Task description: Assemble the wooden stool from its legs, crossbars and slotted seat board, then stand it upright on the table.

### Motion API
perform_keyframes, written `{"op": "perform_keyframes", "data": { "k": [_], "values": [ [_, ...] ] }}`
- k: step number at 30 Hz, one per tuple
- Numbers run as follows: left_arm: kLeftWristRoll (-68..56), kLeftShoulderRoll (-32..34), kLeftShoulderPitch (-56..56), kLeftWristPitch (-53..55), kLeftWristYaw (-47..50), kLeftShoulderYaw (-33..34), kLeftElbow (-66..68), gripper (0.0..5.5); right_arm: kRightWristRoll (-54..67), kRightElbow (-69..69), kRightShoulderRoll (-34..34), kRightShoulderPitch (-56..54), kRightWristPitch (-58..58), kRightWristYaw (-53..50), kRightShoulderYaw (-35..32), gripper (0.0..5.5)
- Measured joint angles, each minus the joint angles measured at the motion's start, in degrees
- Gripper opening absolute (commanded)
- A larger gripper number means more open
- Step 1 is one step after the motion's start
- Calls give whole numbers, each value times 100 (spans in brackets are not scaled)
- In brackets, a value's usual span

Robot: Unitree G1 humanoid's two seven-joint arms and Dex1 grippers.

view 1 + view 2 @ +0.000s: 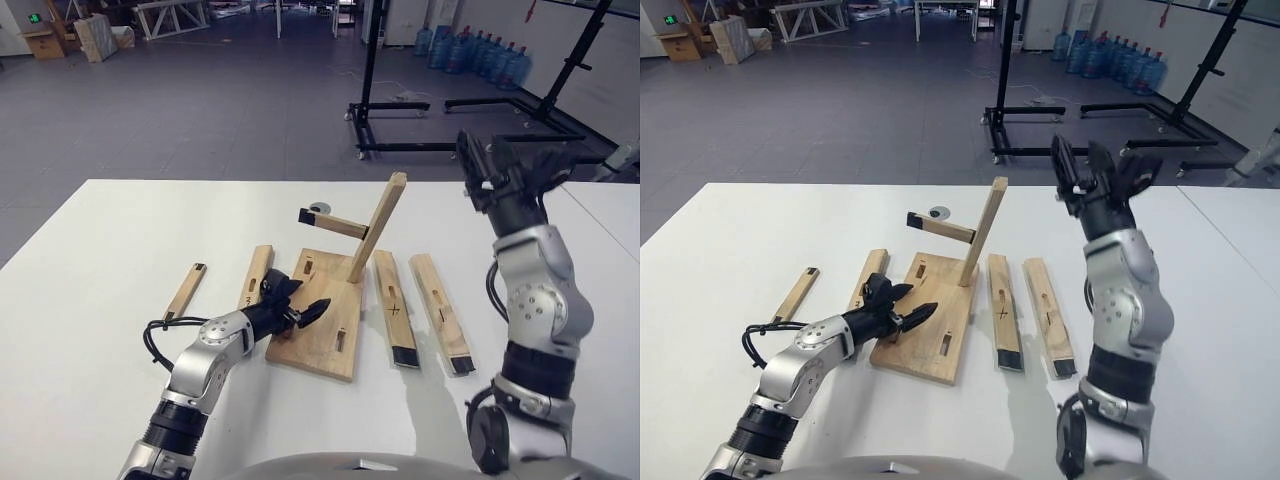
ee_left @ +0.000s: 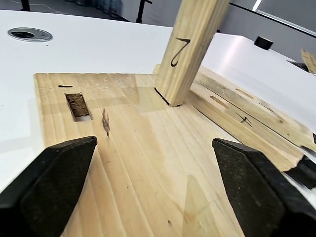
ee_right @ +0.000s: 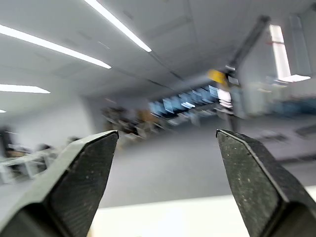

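While holding nothing, hovers with left claw (image 1: 300, 300) spread open, low over near-left edge of slotted seat board (image 1: 322, 342), flat on white worktop (image 1: 100, 230). Shows one leg (image 1: 378, 228) standing in a far slot, crossbar (image 1: 335, 224) jutting leftward. Holds right claw (image 1: 1104, 172) released, raised high on right.

Your left arm reaches low and forward, and the left gripper (image 1: 300, 300) has its fingers spread wide. Your right arm is bent upward at the elbow, holding the right gripper (image 1: 1103, 165) high, fingers likewise parted.
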Motion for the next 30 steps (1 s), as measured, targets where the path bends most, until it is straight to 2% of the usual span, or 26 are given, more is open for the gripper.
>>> {"op": "perform_keyframes", "data": {
  "k": [6,11,15,24,30],
  "values": [
    [79,-423,212,-28,659,4,-126,429,-871,-808,-266,1309,1366,-873,565,366],
    [211,-752,306,-58,1102,-8,-184,429,-747,-1932,-470,2318,3087,-919,918,366],
    [264,-913,399,-84,1332,-11,-262,429,-750,-2323,-493,2669,4104,-1012,1055,366],
    [121,-940,744,322,1491,232,-1017,429,-997,-2213,-492,2877,4718,-1022,1061,366],
    [14,-965,651,422,1492,262,-1340,429,-1037,-1769,-448,2854,4552,-859,1046,264]
  ]
}}
